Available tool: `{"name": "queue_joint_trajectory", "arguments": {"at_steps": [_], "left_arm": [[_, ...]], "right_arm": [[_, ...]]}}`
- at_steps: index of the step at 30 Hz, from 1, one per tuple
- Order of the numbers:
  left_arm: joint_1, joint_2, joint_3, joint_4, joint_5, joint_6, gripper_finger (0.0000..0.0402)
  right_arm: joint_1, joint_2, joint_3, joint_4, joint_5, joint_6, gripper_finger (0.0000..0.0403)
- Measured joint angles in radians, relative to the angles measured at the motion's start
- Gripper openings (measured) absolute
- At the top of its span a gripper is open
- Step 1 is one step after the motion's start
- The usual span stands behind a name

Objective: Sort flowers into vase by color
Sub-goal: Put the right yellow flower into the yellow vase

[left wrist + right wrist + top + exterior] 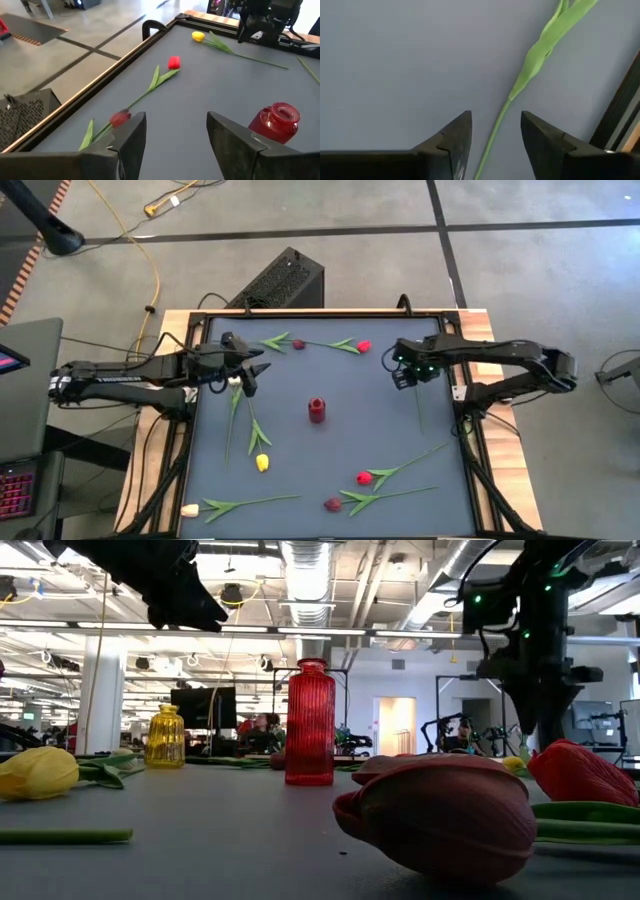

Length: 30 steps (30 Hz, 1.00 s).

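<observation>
Artificial tulips and ribbed glass vases on the worktop (350,420), counted.
Two red tulips (363,346), two maroon tulips (298,344), two yellow tulips (262,463), two cream tulips (189,509); one red vase (317,410), one yellow vase (165,737).

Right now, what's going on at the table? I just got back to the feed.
Both arms hover over the dark mat with open grippers, holding nothing. The right gripper looks down on a green stem lying on the mat, the stem running between its fingers. The left gripper is near the mat's far left, above a cream tulip. The red vase stands mid-mat; no flower shows in it. Red, yellow, cream and maroon tulips lie scattered around.
</observation>
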Motion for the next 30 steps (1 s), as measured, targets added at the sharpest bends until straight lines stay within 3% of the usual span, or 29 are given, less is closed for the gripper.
{"name": "queue_joint_trajectory", "arguments": {"at_steps": [9, 30], "left_arm": [[0.000, -0.001, 0.000, -0.046, 0.054, -0.048, 0.0199], [0.000, -0.001, 0.000, -0.050, 0.054, -0.084, 0.0199]], "right_arm": [[-0.025, 0.101, -0.003, 0.009, -0.035, -0.062, 0.0196], [-0.056, 0.065, -0.226, 0.251, -0.049, 0.017, 0.0195]]}}
